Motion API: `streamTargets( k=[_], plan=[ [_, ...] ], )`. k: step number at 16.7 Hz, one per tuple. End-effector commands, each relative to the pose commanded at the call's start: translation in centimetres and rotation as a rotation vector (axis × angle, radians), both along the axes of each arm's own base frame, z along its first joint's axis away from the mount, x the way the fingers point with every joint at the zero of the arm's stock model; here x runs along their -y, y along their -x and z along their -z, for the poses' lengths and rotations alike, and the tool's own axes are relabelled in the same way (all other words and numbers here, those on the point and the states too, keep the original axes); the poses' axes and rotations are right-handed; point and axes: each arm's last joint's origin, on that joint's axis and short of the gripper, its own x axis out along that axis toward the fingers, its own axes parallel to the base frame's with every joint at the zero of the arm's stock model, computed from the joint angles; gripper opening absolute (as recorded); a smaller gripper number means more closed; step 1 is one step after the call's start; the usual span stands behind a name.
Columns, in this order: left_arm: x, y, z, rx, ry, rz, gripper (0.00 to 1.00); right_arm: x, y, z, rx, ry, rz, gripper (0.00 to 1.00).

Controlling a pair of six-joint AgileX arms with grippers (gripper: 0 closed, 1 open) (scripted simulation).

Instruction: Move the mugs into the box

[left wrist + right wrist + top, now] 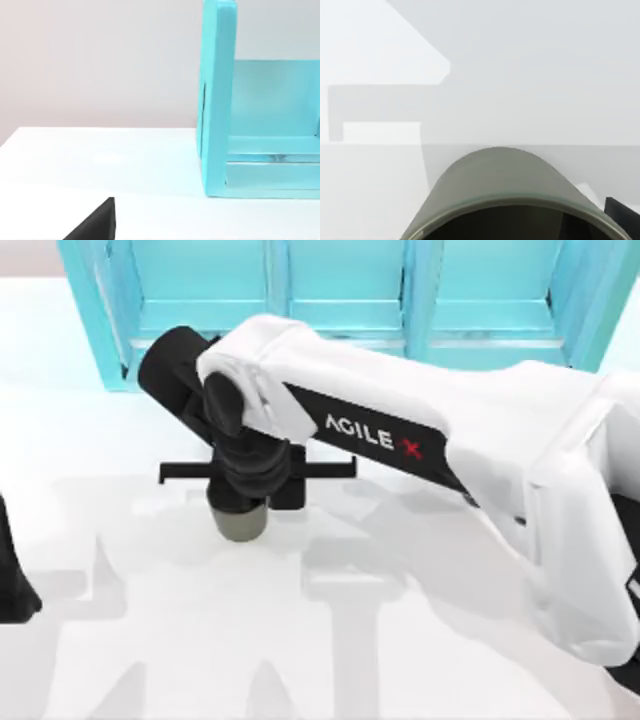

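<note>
Right gripper (243, 502) reaches over the table's (400, 660) left-centre, fingers closed around the olive-grey mug (240, 525), in front of the turquoise shelf unit (340, 290). Left arm (12, 580) parked at left edge.

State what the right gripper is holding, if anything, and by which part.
The right gripper appears to hold the olive-grey mug at its upper rim; the contact itself is hidden.
</note>
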Motion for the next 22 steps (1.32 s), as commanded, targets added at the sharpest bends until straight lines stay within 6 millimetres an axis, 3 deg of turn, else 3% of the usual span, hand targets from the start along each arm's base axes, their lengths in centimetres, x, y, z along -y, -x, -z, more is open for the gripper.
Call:
streamTargets(
  k=[4,8,10,12,18,20,22],
  plan=[
    [0.0,0.0,0.0,0.000,0.000,0.000,1.00,2.0,-0.5,-1.9,-0.005,0.004,0.004,0.00],
    [0.0,0.0,0.0,0.000,0.000,0.000,1.00,6.8,-0.4,-7.7,0.010,-0.011,0.004,0.00],
    [0.0,0.0,0.0,0.000,0.000,0.000,1.00,8.9,-0.1,-9.4,0.007,-0.007,0.002,0.00],
    [0.0,0.0,0.0,0.000,0.000,0.000,1.00,9.9,0.1,-10.0,0.000,0.000,0.000,0.00],
    [0.0,0.0,0.0,0.000,0.000,0.000,1.00,10.3,0.0,-10.1,0.001,0.002,-0.003,0.00],
    [0.0,0.0,0.0,0.000,0.000,0.000,1.00,12.5,-0.9,-10.7,-0.011,0.016,-0.003,0.00],
    [0.0,0.0,0.0,0.000,0.000,0.000,1.00,16.4,-2.0,-11.4,-0.036,0.041,-0.002,0.00]
  ],
)
